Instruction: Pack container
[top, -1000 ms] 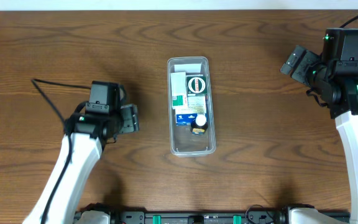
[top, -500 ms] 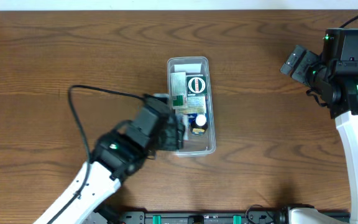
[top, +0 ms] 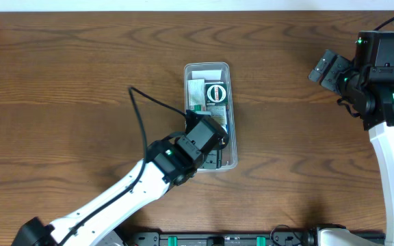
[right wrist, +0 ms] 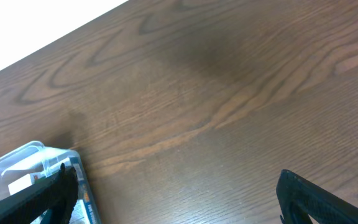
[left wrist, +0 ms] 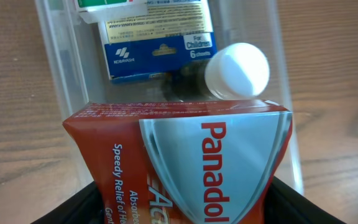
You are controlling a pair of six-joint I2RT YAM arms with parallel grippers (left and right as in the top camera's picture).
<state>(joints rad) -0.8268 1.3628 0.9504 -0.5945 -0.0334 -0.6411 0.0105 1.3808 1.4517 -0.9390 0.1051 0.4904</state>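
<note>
L gripper (left wrist: 179,202): closed on the Panadol box (left wrist: 185,162), one dark finger each side of its lower end. Box red w/ pale blue panel, white and red print. It is held over the near end of the container (left wrist: 61,81), between the two long walls. Cannot tell if it touches the floor.

R gripper (top: 327,68): fingers wide apart, nothing between them. Sits at the far right of the table (top: 81,68), well apart from the container; wrist view shows bare wood under it and one container corner at lower left.

Container (top: 207,66): clear, long, narrow tray w/ rounded corners. Lies mid-table, long axis running away from the robot. L arm covers its near end in the overhead view.

Contents, as seen:
- Bottle, white cap (left wrist: 237,70), by the right wall, just beyond the Panadol box.
- Blue box (left wrist: 157,53), marked "For Children", beside the cap.
- Green-and-white box (top: 196,96), farther back, left side.
- Dark green box with round white logo (top: 215,93), right of that; type unclear.
- Far end: pale item, too small to tell.
</note>
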